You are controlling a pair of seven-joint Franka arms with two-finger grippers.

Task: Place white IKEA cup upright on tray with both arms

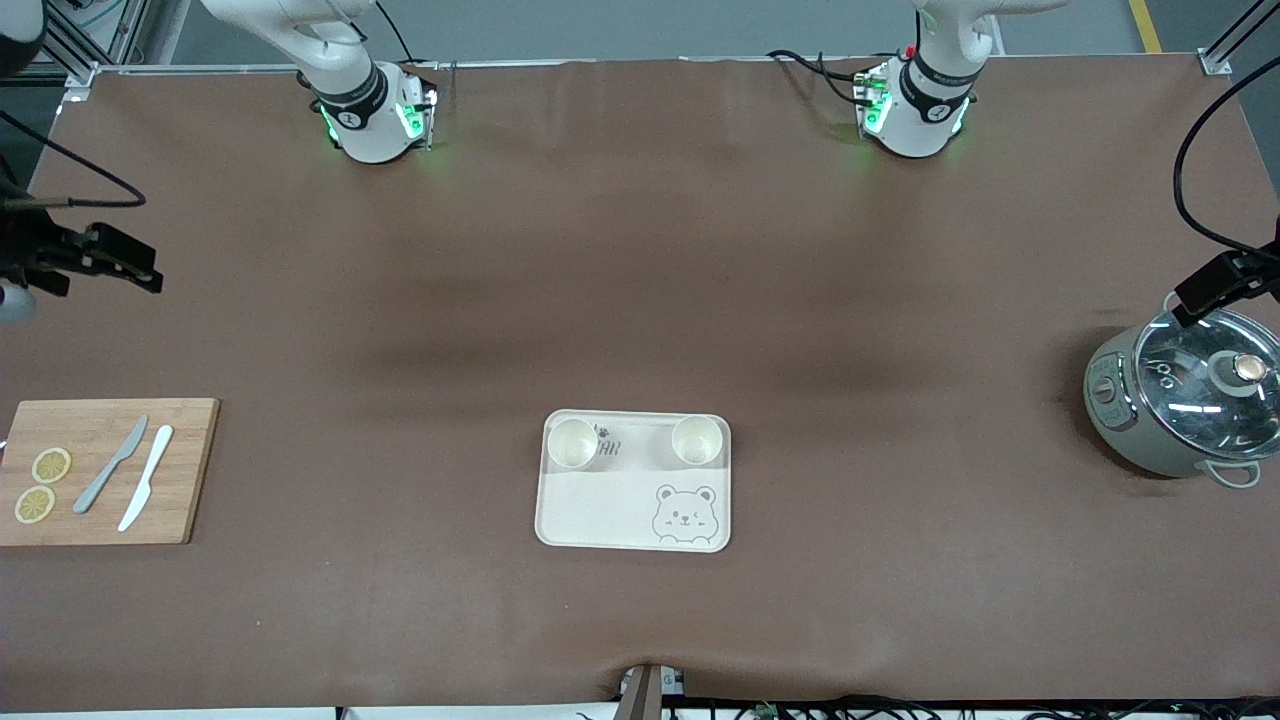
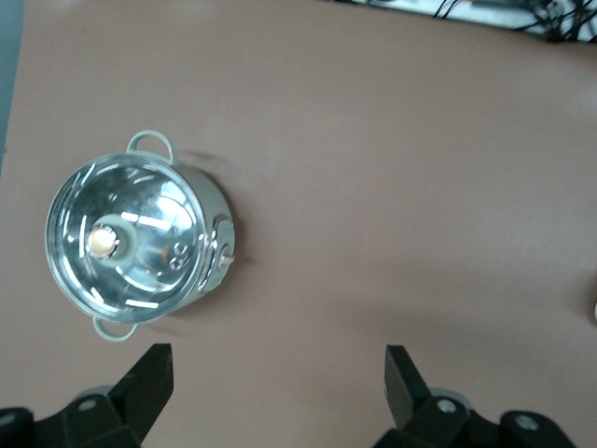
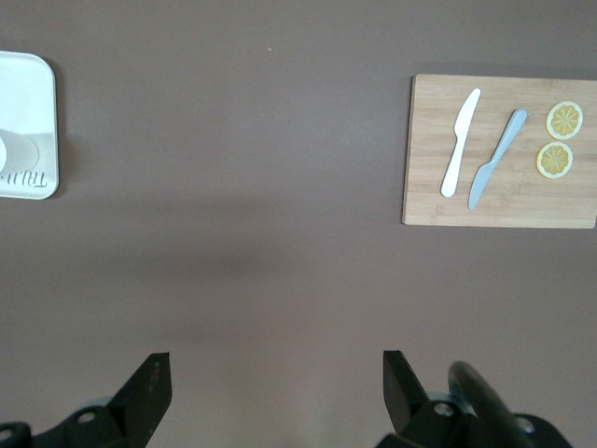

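The cream tray (image 1: 600,510) with the bear face lies in the middle of the table, toward the front camera. Two white cups stand upright on its edge farthest from the camera, one (image 1: 573,443) toward the right arm's end and one (image 1: 697,440) toward the left arm's end. A corner of the tray (image 3: 33,103) also shows in the right wrist view. My right gripper (image 1: 148,276) (image 3: 277,364) hangs open and empty over bare table at the right arm's end. My left gripper (image 1: 1190,300) (image 2: 277,359) hangs open and empty beside the pot.
A grey pot with a glass lid (image 1: 1185,405) (image 2: 131,243) stands at the left arm's end. At the right arm's end lies a wooden cutting board (image 1: 100,470) (image 3: 504,154) with two knives (image 1: 130,475) and two lemon slices (image 1: 42,485).
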